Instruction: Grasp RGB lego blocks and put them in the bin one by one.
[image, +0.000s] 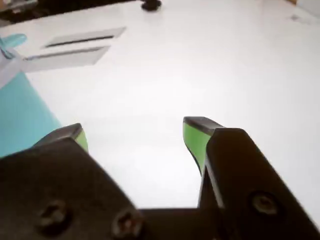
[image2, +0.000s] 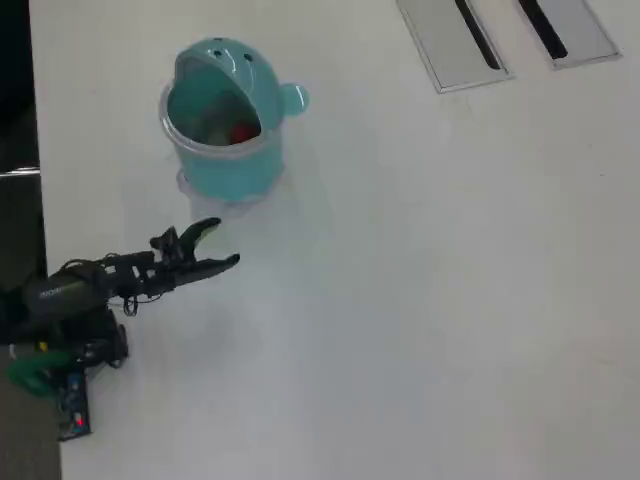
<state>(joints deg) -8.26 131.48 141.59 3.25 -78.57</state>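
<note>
The teal round bin (image2: 222, 150) stands at the upper left of the overhead view, its domed lid (image2: 225, 58) with two dot eyes flipped open. A red lego block (image2: 241, 132) lies inside it. My gripper (image2: 224, 243) is just below the bin in that view, apart from it and over bare white table. It is open, with nothing between its fingers. In the wrist view the gripper (image: 136, 129) shows green pads (image: 196, 140) spread wide over the table, and the bin's teal wall (image: 20, 115) is at the left edge.
Two grey slotted panels (image2: 455, 40) (image2: 560, 28) are set into the table at the overhead view's top right. The arm's base (image2: 60, 345) sits at the table's left edge. A small dark object (image: 151, 5) lies far off in the wrist view.
</note>
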